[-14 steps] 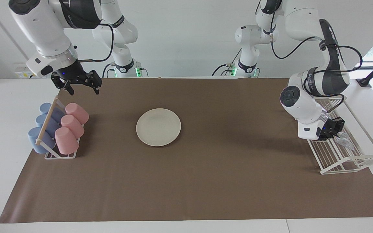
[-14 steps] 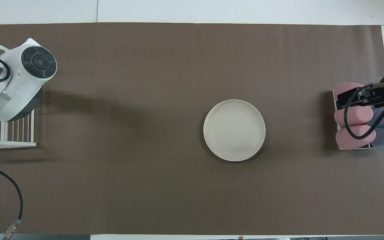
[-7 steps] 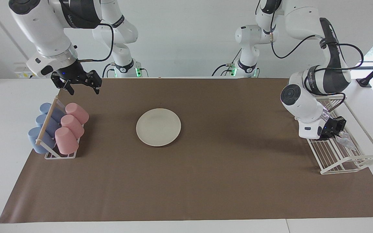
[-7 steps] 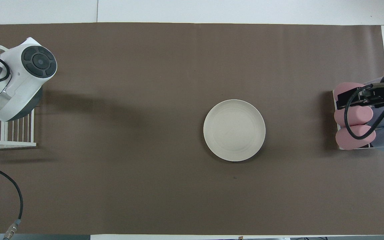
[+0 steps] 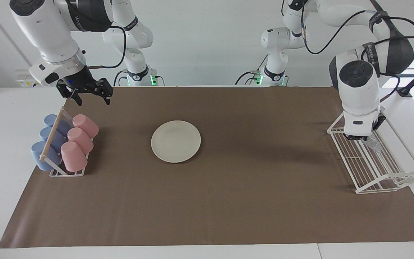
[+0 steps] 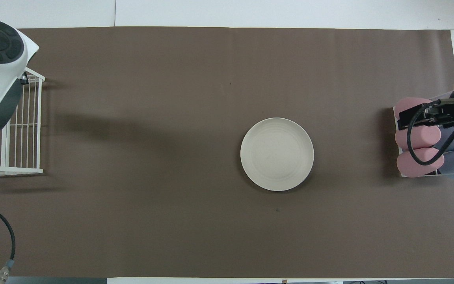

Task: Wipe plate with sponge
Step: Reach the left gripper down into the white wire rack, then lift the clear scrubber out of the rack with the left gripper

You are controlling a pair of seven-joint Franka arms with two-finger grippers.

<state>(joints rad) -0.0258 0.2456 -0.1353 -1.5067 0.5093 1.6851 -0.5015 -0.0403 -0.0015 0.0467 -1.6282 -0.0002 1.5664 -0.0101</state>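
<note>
The plate (image 5: 175,141) lies flat on the brown mat (image 5: 228,216), about midway between the mat's long edges and somewhat toward the right arm's end. At that end a cup rack (image 5: 65,173) holds pink cups (image 5: 78,141) and blue cups (image 5: 49,138); the right gripper (image 5: 86,94) hangs over the cup rack, fingers spread, holding nothing. At the left arm's end, the left gripper (image 5: 364,138) is raised over the white wire rack (image 5: 383,181), clenched on the sponge (image 5: 374,144), which dangles above the rack's wires
</note>
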